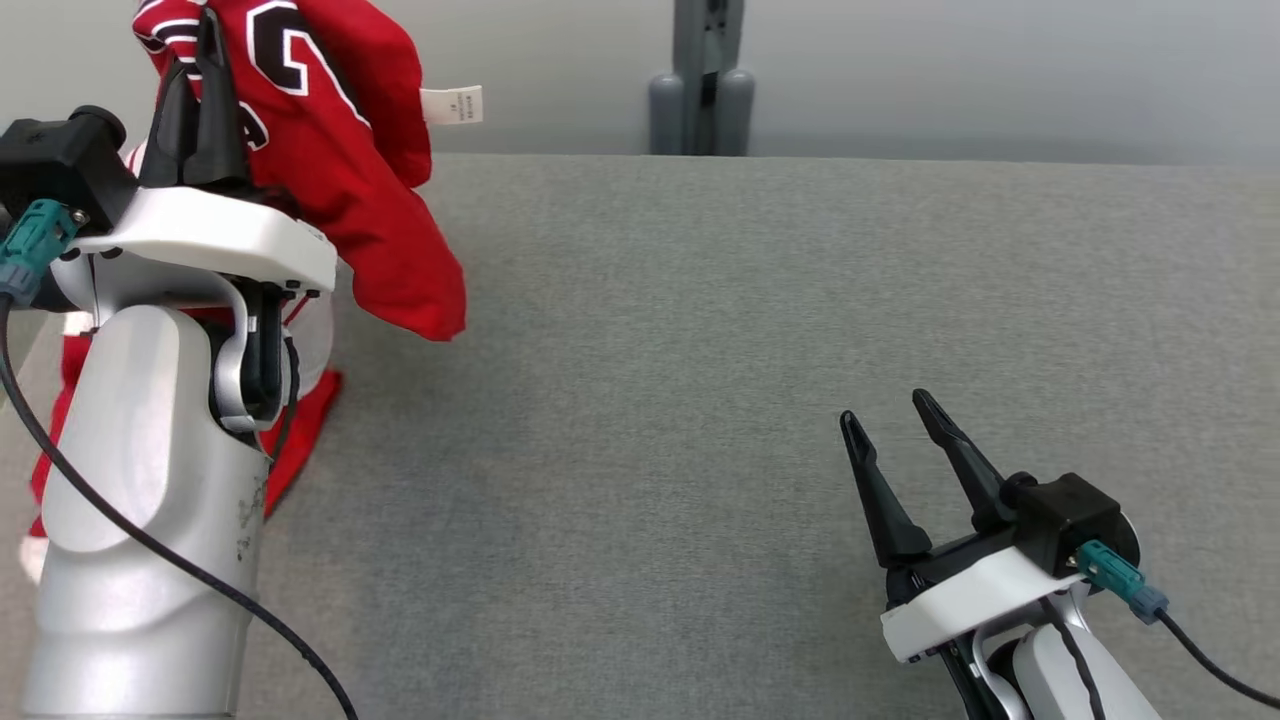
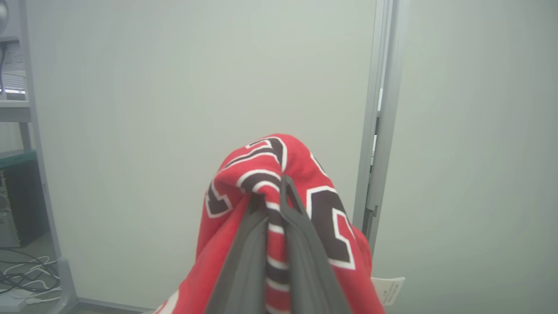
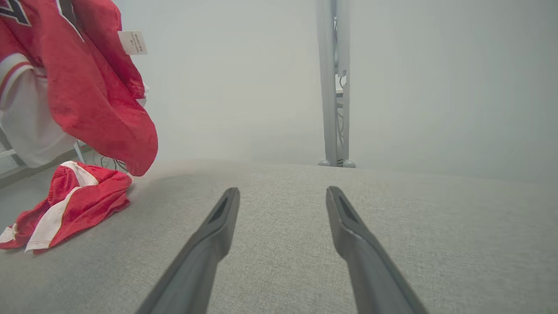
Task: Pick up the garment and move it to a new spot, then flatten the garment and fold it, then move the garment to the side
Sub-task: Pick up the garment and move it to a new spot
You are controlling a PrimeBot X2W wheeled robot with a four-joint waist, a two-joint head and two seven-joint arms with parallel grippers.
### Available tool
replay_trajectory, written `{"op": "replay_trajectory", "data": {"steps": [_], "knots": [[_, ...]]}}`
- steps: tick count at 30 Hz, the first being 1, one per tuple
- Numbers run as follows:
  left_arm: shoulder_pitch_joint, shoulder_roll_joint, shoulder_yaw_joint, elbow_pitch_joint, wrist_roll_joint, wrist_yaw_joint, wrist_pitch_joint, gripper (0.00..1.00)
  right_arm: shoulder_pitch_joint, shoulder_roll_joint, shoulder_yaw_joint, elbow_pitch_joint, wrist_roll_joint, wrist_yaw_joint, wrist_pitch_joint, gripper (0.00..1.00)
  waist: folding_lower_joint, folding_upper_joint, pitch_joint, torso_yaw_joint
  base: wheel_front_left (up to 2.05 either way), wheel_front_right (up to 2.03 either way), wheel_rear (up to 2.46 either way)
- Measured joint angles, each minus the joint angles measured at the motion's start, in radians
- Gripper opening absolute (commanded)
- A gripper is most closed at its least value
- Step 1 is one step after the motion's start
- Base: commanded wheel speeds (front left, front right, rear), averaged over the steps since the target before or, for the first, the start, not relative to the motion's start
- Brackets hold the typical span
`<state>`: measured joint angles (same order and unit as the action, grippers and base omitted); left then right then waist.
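The garment (image 1: 380, 200) is a red jersey with black-and-white lettering and white trim. It hangs lifted at the table's far left, pinched in my left gripper (image 1: 200, 60), which is shut on a bunched fold (image 2: 270, 174). Its lower end (image 3: 74, 205) hangs clear above a separate red-and-white cloth on the grey table. A white label (image 1: 452, 104) sticks out from its right side. My right gripper (image 1: 890, 410) rests low at the near right with its fingers apart and nothing between them, well away from the cloth (image 3: 87, 87).
The grey fabric-covered table (image 1: 700, 350) spreads wide to the middle and right. A grey post (image 1: 702, 80) stands behind its far edge against a pale wall. Shelving and floor cables (image 2: 22, 270) lie off to the left.
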<state>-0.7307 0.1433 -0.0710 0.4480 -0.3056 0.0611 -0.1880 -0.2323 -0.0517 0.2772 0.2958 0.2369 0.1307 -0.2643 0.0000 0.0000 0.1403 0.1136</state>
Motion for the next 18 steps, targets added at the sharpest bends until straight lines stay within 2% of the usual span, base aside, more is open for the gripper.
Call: {"op": "replay_trajectory", "data": {"steps": [9, 18], "knots": [[0.075, -0.017, -0.035, -0.184, -0.012, 0.017, 0.115, 0.00, 0.014, 0.004, -0.035, -0.028, 0.011, 0.000, 0.000, 1.00, 0.0000, 0.0000, -0.028, -0.171, 0.00, 0.00, 0.00], [0.108, -0.044, -0.097, -0.223, -0.023, 0.014, 0.175, 0.00, 0.016, 0.003, -0.045, -0.052, 0.057, 0.000, 0.000, 1.00, 0.0000, 0.0000, -0.021, -0.355, 0.00, 0.00, 0.00]]}}
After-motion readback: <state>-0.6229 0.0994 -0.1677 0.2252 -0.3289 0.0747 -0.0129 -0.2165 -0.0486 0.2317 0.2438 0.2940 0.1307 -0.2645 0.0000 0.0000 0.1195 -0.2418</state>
